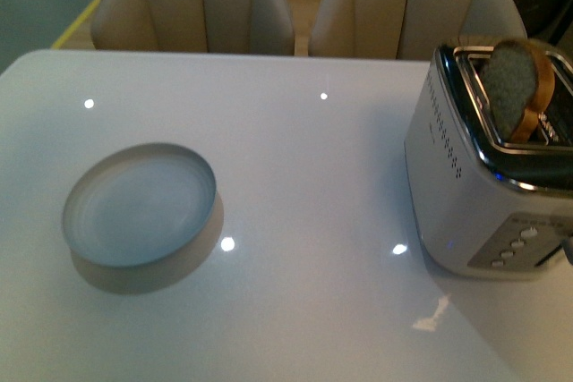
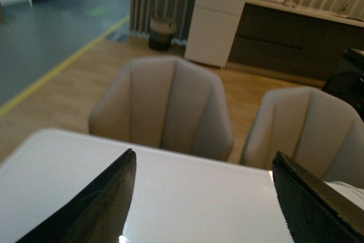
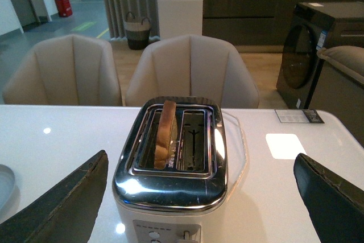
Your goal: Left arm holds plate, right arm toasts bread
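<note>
Across the white glossy table [image 1: 295, 167], whose far edge runs along two beige chairs [image 1: 192, 2], most of the surface lies bare, with wide free room between the plate on the left and the toaster on the right. The silver two-slot toaster [image 1: 488, 176] stands near the table's right edge, its button panel facing the robot. The pale grey-blue plate [image 1: 139, 206] sits flat on the left half, well apart from the toaster. The bread [image 1: 517, 87] stands upright in one slot, its rounded top and brown crust sticking out above the rim. Neither arm shows in the front view. The right wrist view looks down on the toaster from the button side, the right end effector [image 3: 207, 197] spread wide with a finger on either side of it, above and apart from the slice, gripping nothing; a sliver of the plate shows at that picture's edge. The left wrist view shows only table and chairs beyond the left end effector [image 2: 207, 197], its fingers likewise spread and empty; the plate is out of its sight.
</note>
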{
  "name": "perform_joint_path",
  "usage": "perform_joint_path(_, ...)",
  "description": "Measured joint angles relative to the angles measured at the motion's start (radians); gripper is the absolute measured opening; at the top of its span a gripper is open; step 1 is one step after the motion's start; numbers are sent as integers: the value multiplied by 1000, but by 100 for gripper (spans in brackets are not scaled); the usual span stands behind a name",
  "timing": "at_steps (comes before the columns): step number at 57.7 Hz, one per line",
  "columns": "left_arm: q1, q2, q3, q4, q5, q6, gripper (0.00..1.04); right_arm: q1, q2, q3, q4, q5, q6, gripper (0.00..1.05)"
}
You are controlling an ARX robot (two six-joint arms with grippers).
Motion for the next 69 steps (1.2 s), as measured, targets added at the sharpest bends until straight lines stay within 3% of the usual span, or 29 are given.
perform_joint_path(15, 57, -189, -244, 23, 54, 57, 3, 0, 0, 0, 0, 0, 0, 96)
perform_joint_path(29, 145, -379, -380, -33, 134, 63, 3, 0, 0, 0, 0, 0, 0, 96)
perform_joint_path(42, 149, -533, -443, -124, 141, 64, 3, 0, 0, 0, 0, -1, 0, 96)
perform_joint_path(47, 149, -553, -488, -93, 142, 65, 3, 0, 0, 0, 0, -1, 0, 96)
perform_joint_path(69, 149, -868, -510, -375, 142, 65, 3, 0, 0, 0, 0, -1, 0, 96)
